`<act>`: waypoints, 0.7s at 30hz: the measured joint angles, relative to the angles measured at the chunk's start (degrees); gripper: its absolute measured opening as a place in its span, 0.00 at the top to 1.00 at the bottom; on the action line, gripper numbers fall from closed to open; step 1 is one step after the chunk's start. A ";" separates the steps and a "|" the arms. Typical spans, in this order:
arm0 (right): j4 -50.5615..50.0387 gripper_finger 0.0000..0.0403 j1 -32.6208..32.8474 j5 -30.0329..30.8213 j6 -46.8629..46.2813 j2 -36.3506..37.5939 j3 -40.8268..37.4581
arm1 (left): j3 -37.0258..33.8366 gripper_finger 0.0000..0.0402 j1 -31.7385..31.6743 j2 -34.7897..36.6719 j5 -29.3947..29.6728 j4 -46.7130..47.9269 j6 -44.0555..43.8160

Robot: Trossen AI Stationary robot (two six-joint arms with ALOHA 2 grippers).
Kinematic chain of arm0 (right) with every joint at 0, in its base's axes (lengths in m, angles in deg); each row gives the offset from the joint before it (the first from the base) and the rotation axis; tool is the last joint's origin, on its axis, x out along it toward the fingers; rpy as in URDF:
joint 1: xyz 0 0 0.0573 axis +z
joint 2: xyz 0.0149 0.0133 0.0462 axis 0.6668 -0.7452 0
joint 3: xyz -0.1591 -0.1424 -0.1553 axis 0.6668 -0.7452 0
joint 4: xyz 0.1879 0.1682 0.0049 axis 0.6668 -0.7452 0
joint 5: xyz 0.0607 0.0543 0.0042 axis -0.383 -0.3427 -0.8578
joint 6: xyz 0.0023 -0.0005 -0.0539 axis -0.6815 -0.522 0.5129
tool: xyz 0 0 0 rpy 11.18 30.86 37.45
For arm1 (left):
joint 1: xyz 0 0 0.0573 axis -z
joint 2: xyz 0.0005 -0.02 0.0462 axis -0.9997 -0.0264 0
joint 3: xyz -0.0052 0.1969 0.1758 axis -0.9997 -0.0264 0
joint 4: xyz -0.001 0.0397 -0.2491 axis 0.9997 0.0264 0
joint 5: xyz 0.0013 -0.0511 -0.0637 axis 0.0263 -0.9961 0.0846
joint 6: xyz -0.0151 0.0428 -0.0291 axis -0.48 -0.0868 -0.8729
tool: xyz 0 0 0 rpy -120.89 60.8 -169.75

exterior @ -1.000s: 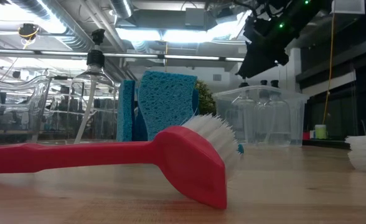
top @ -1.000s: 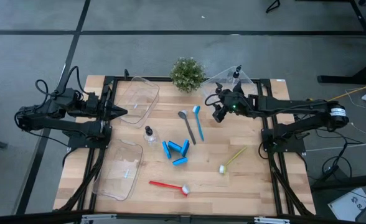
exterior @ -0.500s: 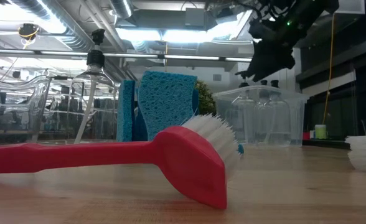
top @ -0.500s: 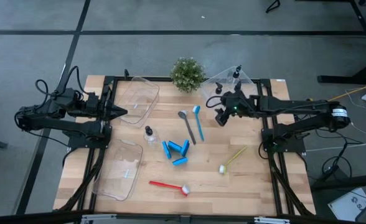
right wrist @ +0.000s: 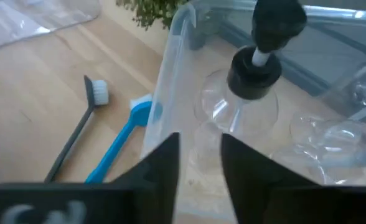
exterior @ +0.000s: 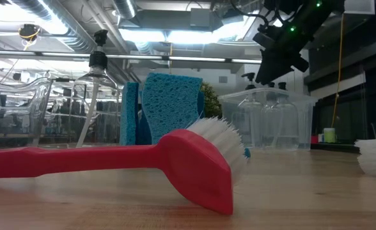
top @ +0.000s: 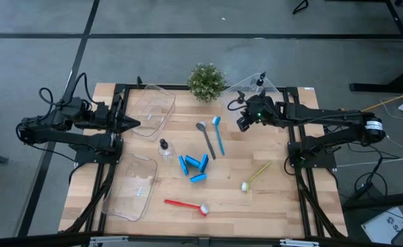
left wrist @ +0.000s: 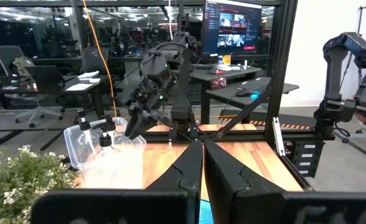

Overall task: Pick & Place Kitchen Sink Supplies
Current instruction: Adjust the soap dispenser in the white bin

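My right gripper [top: 242, 123] [right wrist: 198, 155] hangs above the near wall of the clear bin [top: 256, 88] at the back right, fingers a narrow gap apart with nothing between them. A clear black-capped bottle [right wrist: 253, 81] stands inside that bin. On the table lie another bottle [top: 164, 147], a grey brush [top: 206, 139], a blue brush [top: 218, 135], a yellow-green brush [top: 254, 176], a red brush [top: 186, 204] and blue sponge pieces [top: 194, 167]. My left gripper [top: 134, 124] waits shut at the left edge.
Two clear bins sit on the left, one far [top: 150, 110] and one near [top: 133, 186]. A small green potted plant [top: 206, 81] stands at the far edge beside the right bin. Bare wood shows at the near right.
My right gripper has rolled about its own line and shifted slightly toward the clear bin at the back right. Nothing on the table has moved.
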 joint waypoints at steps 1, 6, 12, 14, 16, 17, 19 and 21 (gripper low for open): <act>0.74 0.81 -0.32 -0.77 0.54 -0.13 0.00 | 0.00 0.97 -0.02 -0.02 -0.02 -0.02 0.00; 4.58 0.98 -1.60 -5.22 3.31 -1.24 -0.04 | 0.00 0.97 0.00 0.00 0.00 0.00 0.00; 5.03 0.99 -3.85 -5.34 3.74 -3.87 -0.07 | 0.00 0.98 0.00 -0.01 -0.01 0.00 0.00; 5.09 0.99 -4.79 -5.79 4.15 -5.09 -0.07 | 0.00 0.98 -0.01 0.00 0.00 -0.01 0.00; 5.03 0.98 -5.53 -5.78 4.40 -6.45 -0.07 | 0.01 0.98 -0.01 -0.02 -0.01 0.00 0.00; 5.05 0.98 -6.02 -5.81 4.85 -6.98 -0.07 | 0.00 0.98 -0.02 -0.02 -0.01 0.00 0.00; 5.48 0.98 -6.80 -5.79 5.80 -8.10 -0.07 | 0.00 0.97 -0.01 0.00 0.00 -0.01 0.00; 6.63 0.99 -7.41 -5.72 6.18 -8.98 -0.07 | 0.00 0.97 -0.02 -0.02 0.00 0.00 0.00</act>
